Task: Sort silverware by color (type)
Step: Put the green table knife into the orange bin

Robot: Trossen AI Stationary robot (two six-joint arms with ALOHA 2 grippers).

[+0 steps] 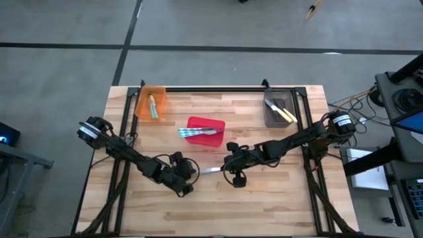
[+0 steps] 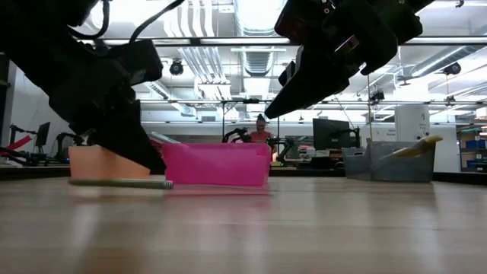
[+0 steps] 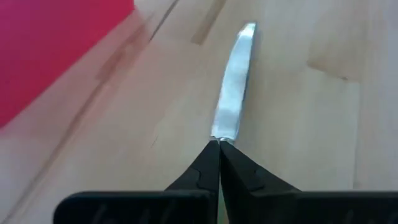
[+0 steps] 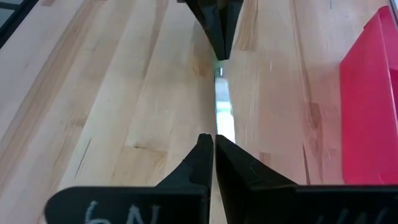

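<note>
Where the orange bin (image 1: 151,102) sits at the table's (image 1: 218,205) far left, a green-handled utensil (image 1: 152,106) lies inside it, slanted along the bin's length. Nearer the front, the left gripper (image 1: 192,173) is down at the table surface, its jaws pinched shut on the handle end of a knife (image 1: 210,170) — the left wrist view shows the silver blade (image 3: 233,87) running straight out from the closed tips and lying flat on the wood, and a sliver of green shows between the jaws in the right wrist view. The knife lies just in front of the red bin (image 1: 206,133), which stands at mid-table and holds several light blue-handled utensils (image 1: 197,132) lying across it. In the low view the knife's handle (image 2: 122,183) rests on the table beside the pink-looking bin wall (image 2: 221,166).

The right gripper (image 1: 228,166) faces the left one from the other end of the knife, with its jaws closed together well above the table, clear of the blade. Far right at the back, the grey bin (image 1: 280,110) holds yellow-handled utensils (image 1: 285,115) — one handle pokes above its rim in the low view.
</note>
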